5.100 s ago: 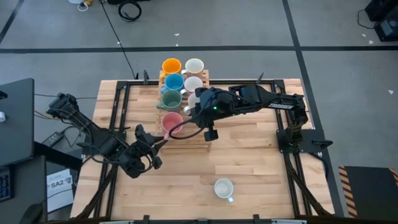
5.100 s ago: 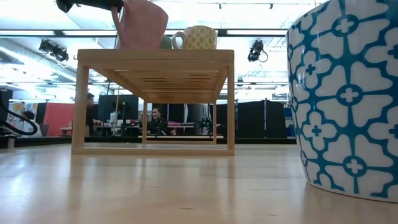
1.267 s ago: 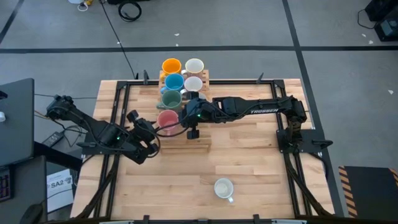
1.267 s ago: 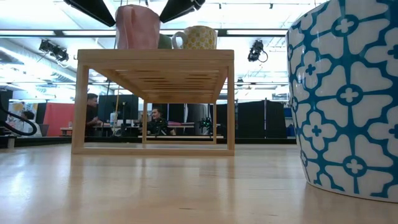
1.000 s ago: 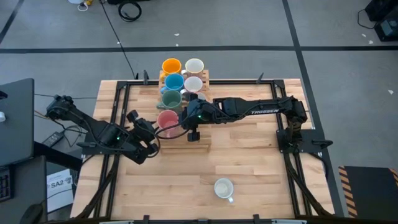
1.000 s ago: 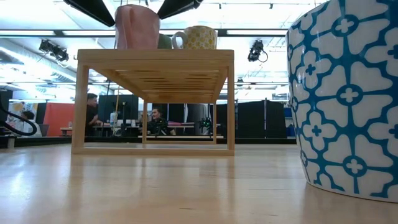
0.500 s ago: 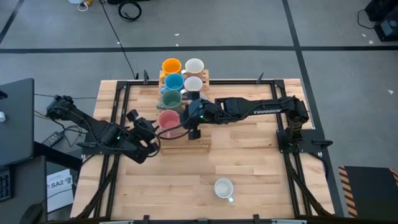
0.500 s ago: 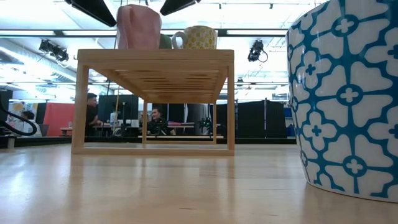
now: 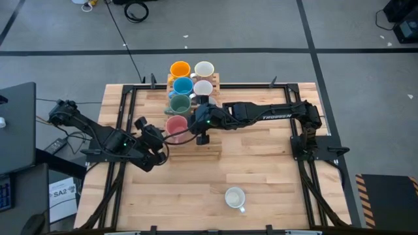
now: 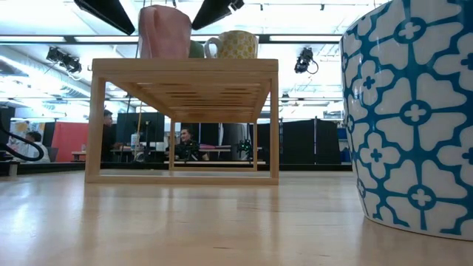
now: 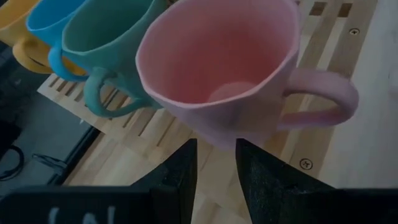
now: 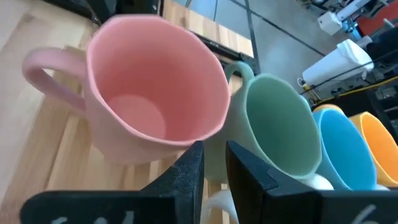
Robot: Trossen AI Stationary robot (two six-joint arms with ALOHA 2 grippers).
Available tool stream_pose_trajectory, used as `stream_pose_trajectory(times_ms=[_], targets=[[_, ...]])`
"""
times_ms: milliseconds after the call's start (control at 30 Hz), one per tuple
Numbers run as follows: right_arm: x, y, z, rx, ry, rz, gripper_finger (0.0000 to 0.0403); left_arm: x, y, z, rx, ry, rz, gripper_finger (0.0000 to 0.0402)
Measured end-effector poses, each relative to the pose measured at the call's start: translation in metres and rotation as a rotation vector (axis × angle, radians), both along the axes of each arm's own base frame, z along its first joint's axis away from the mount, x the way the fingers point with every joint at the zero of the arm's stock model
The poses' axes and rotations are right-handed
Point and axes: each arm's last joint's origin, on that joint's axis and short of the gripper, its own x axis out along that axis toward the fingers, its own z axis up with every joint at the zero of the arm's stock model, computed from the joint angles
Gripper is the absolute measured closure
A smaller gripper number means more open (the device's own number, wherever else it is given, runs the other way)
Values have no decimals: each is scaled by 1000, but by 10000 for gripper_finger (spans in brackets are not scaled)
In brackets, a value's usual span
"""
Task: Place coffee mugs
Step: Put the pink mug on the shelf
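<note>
while pink mug (image 9: 175, 125) sits on rack (image 9: 210, 147), both fingers nearly together, gripping nothing; sheet (image 9: 63, 194) reads "sa2".

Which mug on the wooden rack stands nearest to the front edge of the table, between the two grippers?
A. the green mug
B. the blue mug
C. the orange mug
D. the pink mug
D: seen from above, the pink mug ends the coloured row on the rack, after the orange, blue and green mugs.
</note>
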Motion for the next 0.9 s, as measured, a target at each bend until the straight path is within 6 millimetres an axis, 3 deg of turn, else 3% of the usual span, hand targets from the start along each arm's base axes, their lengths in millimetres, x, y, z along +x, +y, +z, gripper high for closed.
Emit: stream_pose_trajectory(times_ms=[900], targets=[[1,26,0,55,-12,122,330,2,1,4,78,-77,48,285]])
